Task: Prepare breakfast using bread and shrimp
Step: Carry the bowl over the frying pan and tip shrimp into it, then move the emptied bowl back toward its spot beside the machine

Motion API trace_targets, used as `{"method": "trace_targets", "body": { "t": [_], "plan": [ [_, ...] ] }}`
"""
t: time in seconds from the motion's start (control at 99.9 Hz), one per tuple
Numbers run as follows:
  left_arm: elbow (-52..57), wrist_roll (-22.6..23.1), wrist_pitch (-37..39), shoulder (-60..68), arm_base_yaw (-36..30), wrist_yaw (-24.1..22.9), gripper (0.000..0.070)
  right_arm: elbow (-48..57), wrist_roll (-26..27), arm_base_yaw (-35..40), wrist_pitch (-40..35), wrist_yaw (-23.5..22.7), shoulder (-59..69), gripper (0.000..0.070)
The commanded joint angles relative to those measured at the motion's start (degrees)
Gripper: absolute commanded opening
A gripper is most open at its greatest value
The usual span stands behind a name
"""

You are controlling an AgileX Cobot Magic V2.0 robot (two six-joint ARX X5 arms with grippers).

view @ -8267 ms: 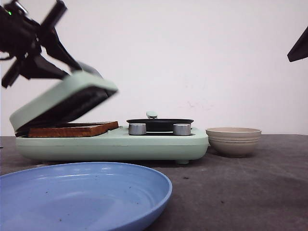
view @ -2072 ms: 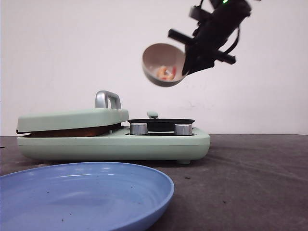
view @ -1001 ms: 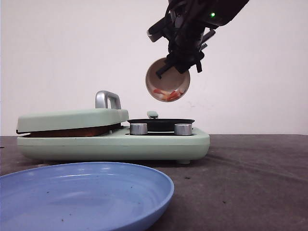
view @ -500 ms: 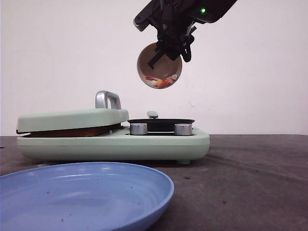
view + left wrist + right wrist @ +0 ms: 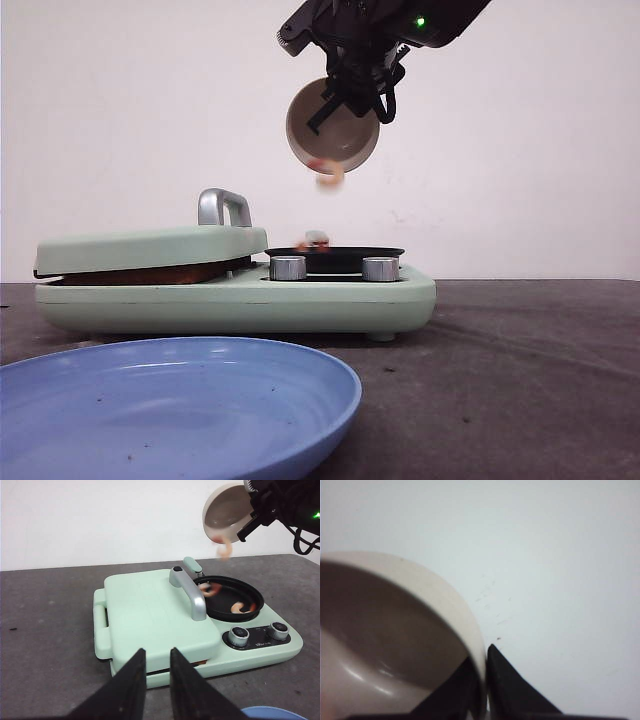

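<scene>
A mint-green breakfast maker [image 5: 235,295] is seen across the middle of the front view, on a dark table [image 5: 520,370]. Its hinged lid [image 5: 150,617] is closed, and the brown edge of the bread [image 5: 150,274] is visible in the slot beneath it at centre left. A blue plate [image 5: 170,405] fills the lower left of the front view. To the right of the lid, a round black pan [image 5: 232,597] is set into the appliance. At upper centre, a beige bowl [image 5: 333,127] is held tipped over the pan, its rim pinched between the closed fingers of the right gripper [image 5: 484,680]. The left gripper [image 5: 157,680] is empty, its jaws only slightly parted. Shrimp [image 5: 239,608] are seen lying in the pan, and one piece [image 5: 328,178] is caught in mid-air just below the bowl.
</scene>
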Motion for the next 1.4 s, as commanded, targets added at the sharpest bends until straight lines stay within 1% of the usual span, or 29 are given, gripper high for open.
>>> {"method": "trace_targets", "body": {
  "t": [0.0,0.18,0.23,0.28,0.35,0.43,0.57,0.631,0.671,0.741,0.901,1.011,1.101,1.131,1.231,1.311,1.391],
  "plan": [
    [0.1,0.7,0.6,0.0,-0.1,-0.2,0.0026,1.4,0.9,0.6,0.3,0.3,1.2,0.0000],
    [0.1,0.7,0.6,0.0,-0.1,-0.2,0.0026,1.4,2.3,0.7,-1.0,0.6,1.2,0.0000],
    [0.1,0.7,0.6,0.0,-0.1,-0.2,0.0026,1.4,3.2,0.7,-2.3,1.4,1.2,0.0000],
    [0.1,0.7,0.6,0.0,-0.1,-0.2,0.0026,1.4,4.4,0.7,-4.0,3.2,1.2,0.0000],
    [0.1,0.7,0.6,0.0,-0.1,-0.2,0.0026,1.4,8.6,0.8,-8.3,7.1,1.2,0.0000],
    [0.1,0.7,0.4,0.0,-0.1,-0.2,0.0026,1.4,13.3,1.0,-14.1,10.1,1.2,0.0000],
    [0.1,0.7,0.2,0.0,-0.1,-0.2,0.0026,1.4,22.2,0.9,-24.8,11.4,1.2,0.0000],
    [0.1,0.7,0.1,0.0,-0.1,-0.2,0.0026,1.4,25.7,0.7,-28.5,12.3,0.8,0.0000],
    [0.1,0.7,0.0,0.0,-0.1,-0.2,0.0026,1.4,27.1,0.6,-30.1,12.7,0.5,0.0000],
    [0.1,0.7,0.0,0.0,-0.1,-0.2,0.0026,1.4,28.2,0.5,-32.1,12.7,-0.2,0.0000],
    [0.1,0.7,0.0,0.0,-0.1,-0.2,0.0026,1.4,28.2,-0.4,-33.5,12.1,-3.6,0.0000],
    [0.1,0.7,0.0,0.0,-0.1,-0.2,0.0026,1.4,29.3,-1.8,-36.7,9.4,-6.8,0.0000],
    [0.1,0.7,0.0,0.0,-0.1,-0.2,0.0026,1.4,30.0,-2.8,-39.3,8.9,-9.1,0.0000],
    [0.1,0.7,0.0,0.0,-0.1,-0.2,0.0026,1.4,30.5,-3.3,-40.7,8.1,-10.0,0.0000],
    [0.1,0.7,0.0,0.0,-0.1,-0.2,0.0026,1.4,33.4,-5.0,-47.8,2.4,-13.2,0.0000],
    [0.1,0.7,0.1,0.0,-0.1,-0.2,0.0026,1.4,37.6,-6.8,-54.5,-2.6,-15.6,0.0000],
    [0.1,0.7,0.1,0.0,-0.1,-0.2,0.0026,1.4,41.6,-9.1,-61.0,-8.6,-17.7,0.0000]
  ]
}}
